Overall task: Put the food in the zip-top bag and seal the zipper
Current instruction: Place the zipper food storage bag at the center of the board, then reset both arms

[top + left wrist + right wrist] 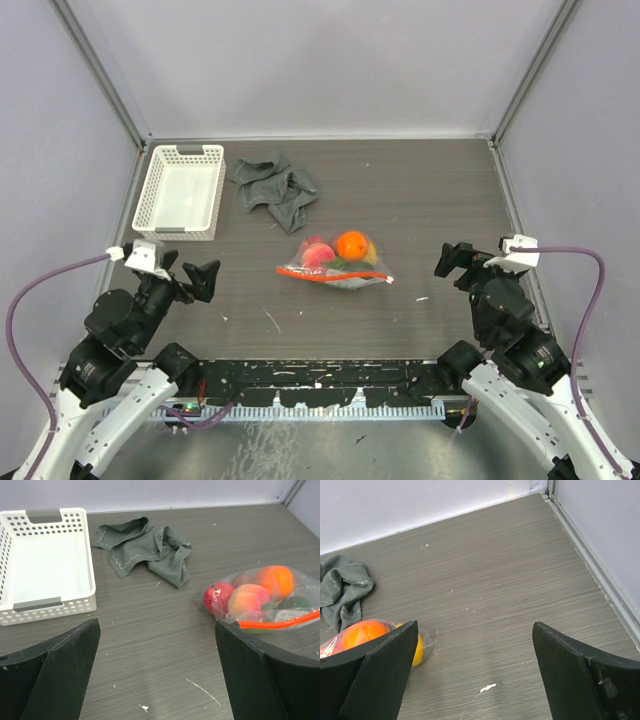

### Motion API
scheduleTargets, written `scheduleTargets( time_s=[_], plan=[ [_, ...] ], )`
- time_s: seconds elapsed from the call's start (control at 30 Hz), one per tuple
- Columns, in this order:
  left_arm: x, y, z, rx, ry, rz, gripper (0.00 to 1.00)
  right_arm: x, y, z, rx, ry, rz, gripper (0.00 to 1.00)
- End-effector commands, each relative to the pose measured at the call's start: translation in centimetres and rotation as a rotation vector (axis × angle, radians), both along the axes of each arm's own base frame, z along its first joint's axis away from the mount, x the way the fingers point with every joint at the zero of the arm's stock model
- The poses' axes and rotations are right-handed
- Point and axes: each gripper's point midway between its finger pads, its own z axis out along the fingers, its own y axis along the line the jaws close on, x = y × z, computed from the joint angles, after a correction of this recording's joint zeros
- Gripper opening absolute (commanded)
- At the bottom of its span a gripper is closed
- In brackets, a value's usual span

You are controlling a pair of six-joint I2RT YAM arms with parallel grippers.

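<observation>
The clear zip-top bag [340,262] lies in the middle of the table with the food inside: an orange fruit [351,244], a red one [218,596], a pink one [248,600], a dark green one [295,602] and a yellow one [418,650]. Its red-orange zipper [330,274] runs along the near edge; it also shows in the left wrist view [280,623]. My left gripper [190,277] is open and empty, left of the bag. My right gripper [462,262] is open and empty, right of the bag.
A white lattice basket [182,192], empty, stands at the back left. A crumpled grey cloth [274,189] lies behind the bag. Metal frame rails [512,200] and walls bound the table.
</observation>
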Motion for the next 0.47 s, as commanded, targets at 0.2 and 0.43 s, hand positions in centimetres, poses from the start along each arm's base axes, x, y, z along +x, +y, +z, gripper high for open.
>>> scheduleTargets(
  time_s=[0.2, 0.43],
  plan=[
    [0.58, 0.73, 0.35, 0.02, -0.034, 0.036, 0.98, -0.12, -0.31, 1.77, 0.043, -0.051, -0.016, 1.0],
    [0.61, 0.73, 0.14, 0.021, -0.031, 0.036, 0.98, -0.08, -0.17, 1.94, 0.036, -0.055, -0.005, 1.0]
  ],
)
